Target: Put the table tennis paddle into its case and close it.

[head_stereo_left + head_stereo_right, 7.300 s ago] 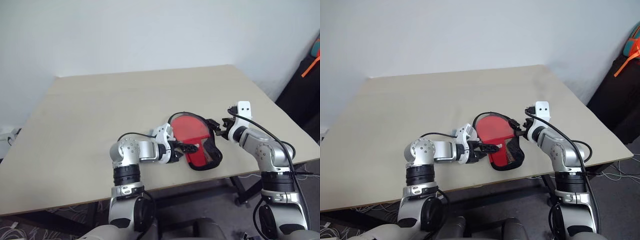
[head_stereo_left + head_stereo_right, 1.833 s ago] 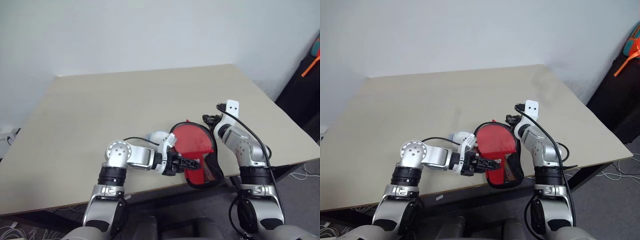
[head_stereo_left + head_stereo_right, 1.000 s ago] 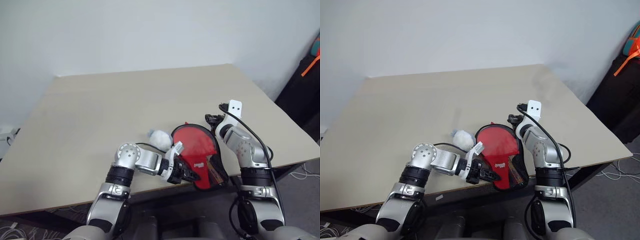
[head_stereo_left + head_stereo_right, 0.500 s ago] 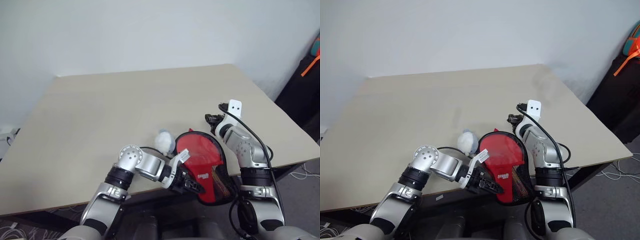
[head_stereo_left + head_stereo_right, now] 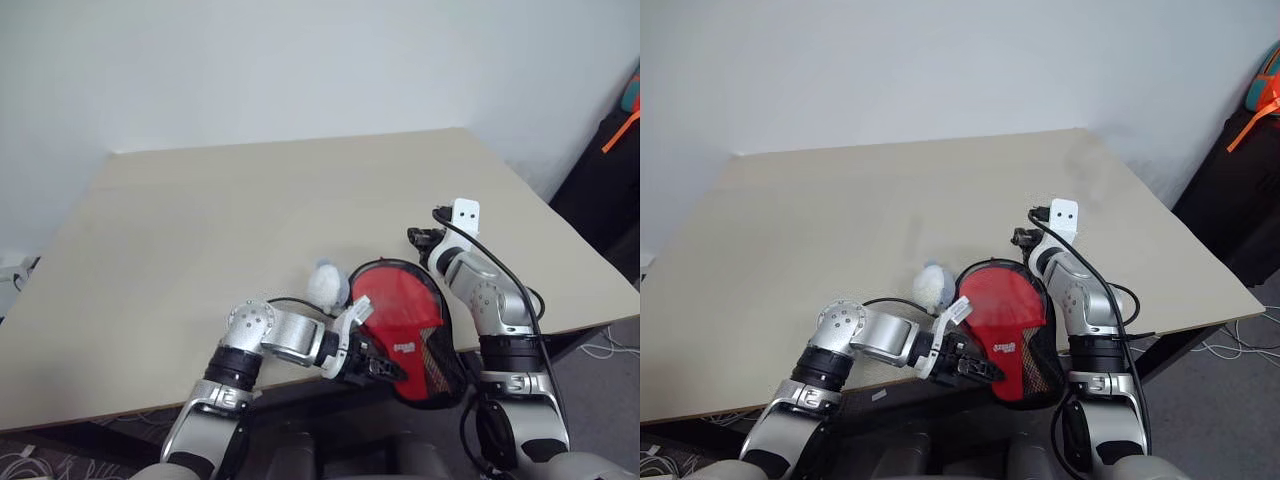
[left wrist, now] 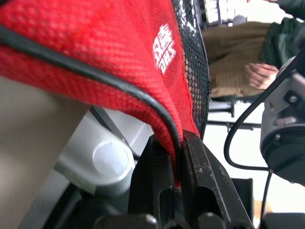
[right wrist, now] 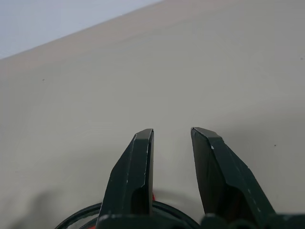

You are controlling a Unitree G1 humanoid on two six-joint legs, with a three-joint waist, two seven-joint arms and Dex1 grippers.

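On the table (image 5: 180,240), near edge, we've got the case (image 5: 410,325) pinched by its piped rim in our left gripper (image 6: 177,164), paddle's red showing through the mesh. Since a second ago it's barely moved. Right gripper (image 7: 171,157) spread, empty, just behind the case; white ball (image 5: 326,283) beside it.

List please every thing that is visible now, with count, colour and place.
case: one, red with black mesh and piping, at the table's near edge, partly past it
white ball: one, on the table, left of the case
table: one, beige
person's hand: one, beyond the case in the left wrist view
left gripper: one, black fingers shut on the case's piping
right gripper: one, black fingers apart, empty, at the case's far rim
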